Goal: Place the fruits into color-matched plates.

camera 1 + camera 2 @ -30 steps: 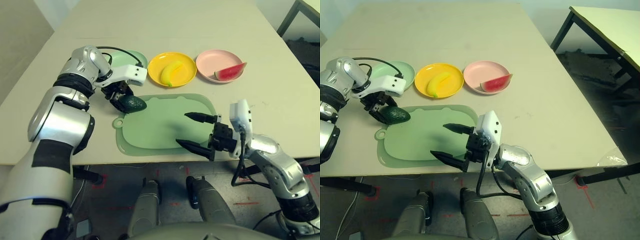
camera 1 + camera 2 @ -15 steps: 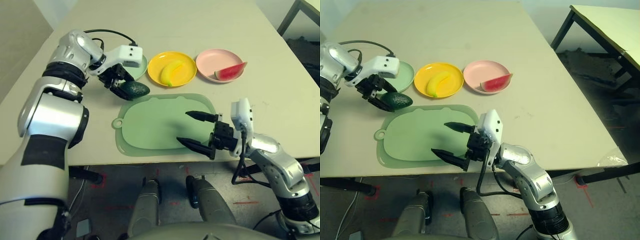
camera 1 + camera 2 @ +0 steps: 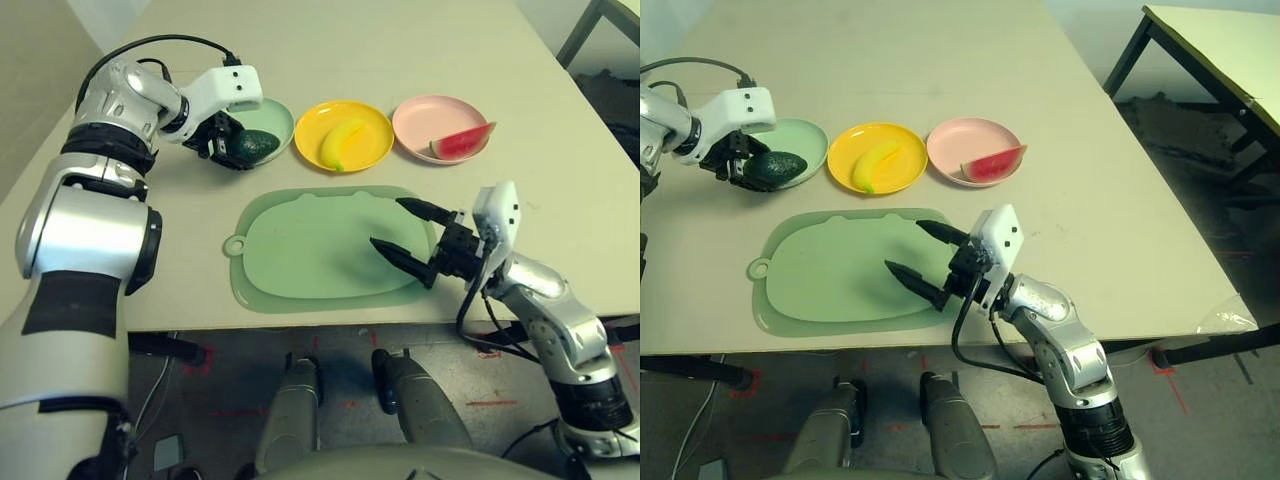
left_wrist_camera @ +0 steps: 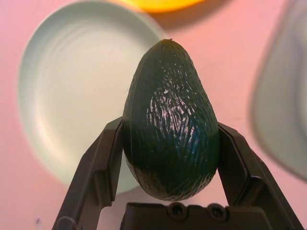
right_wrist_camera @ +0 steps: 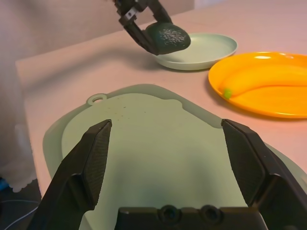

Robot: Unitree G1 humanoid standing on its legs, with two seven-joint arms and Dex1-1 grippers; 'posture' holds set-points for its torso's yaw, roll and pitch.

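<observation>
The left gripper (image 4: 170, 158) had its jaws closed on the avocado (image 4: 169, 117), one black finger pressed to each flank of the dark green fruit, whose narrow end pointed away from the wrist. It held the avocado raised over the near edge of the mint green plate (image 3: 278, 118), at the left of the row of three plates on the table (image 3: 400, 40). The right gripper (image 3: 408, 240) had its jaws spread wide with nothing between them, its two fingers pointing left over the right part of the green cutting board (image 3: 300, 250) near the table's front edge. Beyond the board, the banana (image 3: 340, 142) lay in the yellow plate (image 3: 372, 150), just right of the mint one, and the watermelon wedge (image 3: 462, 142) lay in the pink plate (image 3: 425, 115) at the right end, its green rind over the rim.
</observation>
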